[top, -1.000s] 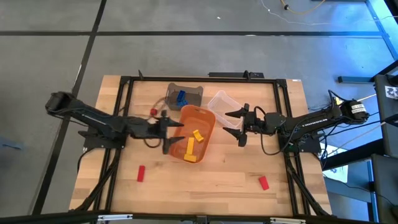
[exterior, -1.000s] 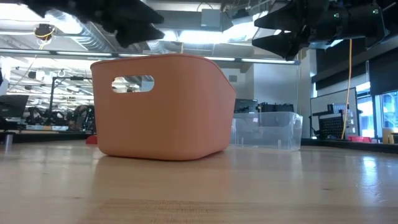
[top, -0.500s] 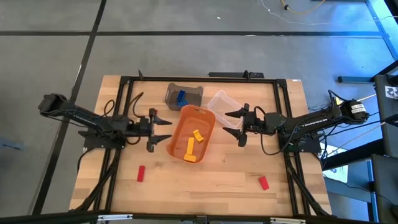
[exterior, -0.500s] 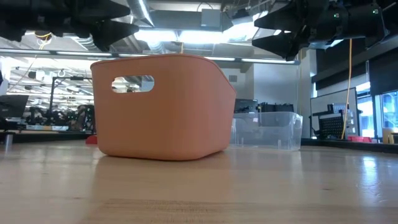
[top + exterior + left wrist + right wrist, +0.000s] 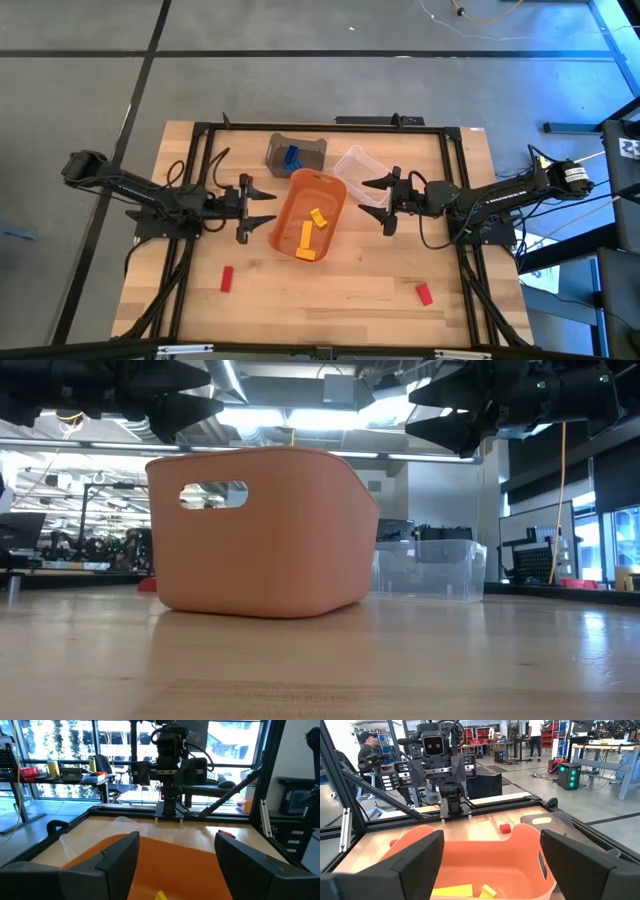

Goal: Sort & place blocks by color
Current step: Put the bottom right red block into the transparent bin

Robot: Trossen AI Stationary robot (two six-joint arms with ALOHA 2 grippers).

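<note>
A wooden table [image 5: 350, 290] is seen from above, with two dark robot arms reaching toward its middle from either side. Between them sits an orange tub [image 5: 293, 225] holding three yellow blocks [image 5: 306, 235]. Behind the tub, a grey bin [image 5: 311, 149] holds two blue blocks [image 5: 291, 156], and a clear bin [image 5: 356, 164] stands beside it, just off the tub's far right corner.

The left gripper [image 5: 262, 209] hovers just left of the tub, its fingers spread wide and holding nothing. The right gripper [image 5: 376, 204] hovers just right of the tub, near the clear bin, also spread wide and empty. In each wrist view, that arm's two dark fingers stand well apart, with the orange tub between them and the opposite arm facing from across the table.

Three red blocks lie loose on the table. One red block [image 5: 246, 180] sits by the left gripper, behind it. A second red block [image 5: 227, 279] lies toward the near left of the table. A third red block [image 5: 424, 293] lies toward the near right, well apart from the others.

From table height, the tub [image 5: 262, 535] fills the middle and the clear bin [image 5: 428, 569] shows to its right.
</note>
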